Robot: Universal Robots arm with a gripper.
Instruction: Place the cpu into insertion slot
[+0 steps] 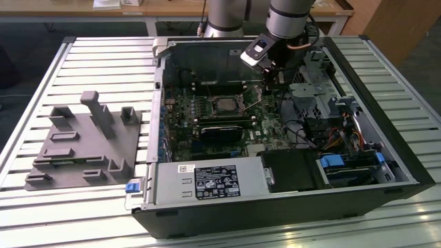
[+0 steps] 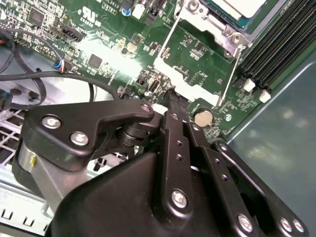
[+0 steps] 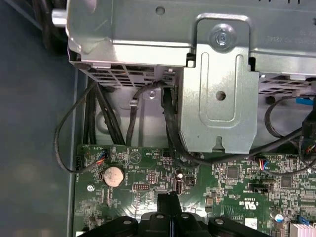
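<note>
Grey plastic holder [image 1: 82, 142] sat on the counter [image 1: 41, 67] at the exterior view's left. Next, inside the open computer case [image 1: 276, 217], the cpu [image 1: 224, 106] lay in the insertion slot [image 1: 209, 106] on the green board [image 1: 180, 124]. Further toward the exterior view's right I saw my claw [image 1: 270, 85] over the board, pinched shut and empty.

Second wrist view: the picture edge is cutting off the cpu [image 2: 238, 6] and much of the insertion slot [image 2: 219, 29]. The gripper [image 2: 173, 103] housing is hiding part of the green board [image 2: 98, 49]. Exterior view: the jaws are showing too small to judge against the dark computer case [image 1: 276, 217].
</note>
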